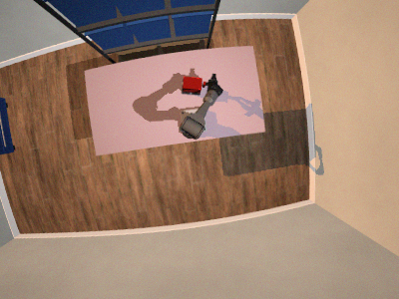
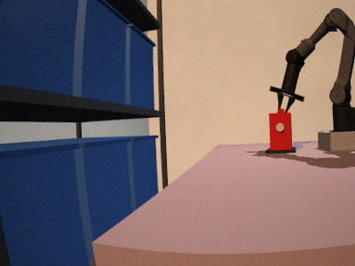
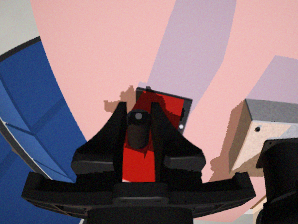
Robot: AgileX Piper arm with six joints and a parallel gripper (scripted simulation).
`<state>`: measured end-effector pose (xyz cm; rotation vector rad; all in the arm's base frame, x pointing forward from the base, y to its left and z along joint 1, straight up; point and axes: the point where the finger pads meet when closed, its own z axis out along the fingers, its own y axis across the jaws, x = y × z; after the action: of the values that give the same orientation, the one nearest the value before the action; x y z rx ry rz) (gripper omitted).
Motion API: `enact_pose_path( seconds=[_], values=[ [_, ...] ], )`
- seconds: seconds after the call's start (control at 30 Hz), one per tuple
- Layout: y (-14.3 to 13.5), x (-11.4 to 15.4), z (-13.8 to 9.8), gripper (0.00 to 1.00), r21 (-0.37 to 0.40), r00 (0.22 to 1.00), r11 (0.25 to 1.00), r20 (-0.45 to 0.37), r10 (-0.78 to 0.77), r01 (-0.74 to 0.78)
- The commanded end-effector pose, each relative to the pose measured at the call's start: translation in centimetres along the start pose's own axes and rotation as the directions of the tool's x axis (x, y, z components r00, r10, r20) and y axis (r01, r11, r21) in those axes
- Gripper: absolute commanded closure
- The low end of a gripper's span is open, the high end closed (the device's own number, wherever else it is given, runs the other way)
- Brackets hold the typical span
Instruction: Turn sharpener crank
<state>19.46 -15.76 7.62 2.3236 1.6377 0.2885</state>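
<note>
The red sharpener (image 1: 191, 84) stands upright on a dark base on the pink table top; it also shows in the exterior view (image 2: 280, 131) and in the wrist view (image 3: 145, 132). Its crank handle is a small dark knob (image 3: 137, 128) at the sharpener's top edge. My gripper (image 3: 138, 110) reaches down from above and is shut on this crank handle; it also shows in the overhead view (image 1: 207, 84) and in the exterior view (image 2: 284, 105), with its fingertips at the top of the sharpener.
My arm's grey base (image 1: 193, 126) sits on the table near the sharpener, and also shows in the wrist view (image 3: 256, 129). A dark shelf rack with blue bins (image 2: 75, 111) stands behind the table's far side (image 1: 135, 22).
</note>
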Motion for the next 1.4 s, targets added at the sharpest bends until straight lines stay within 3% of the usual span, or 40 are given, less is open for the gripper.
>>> enact_pose_path(
  seconds=[0.0,1.37],
  values=[
    [0.2,0.0,0.1,0.8,-0.002,1.0,1.0,0.001,0.0,0.0],
    [2.7,0.0,2.2,0.8,-0.002,1.0,1.0,0.001,0.0,0.0]
  ],
)
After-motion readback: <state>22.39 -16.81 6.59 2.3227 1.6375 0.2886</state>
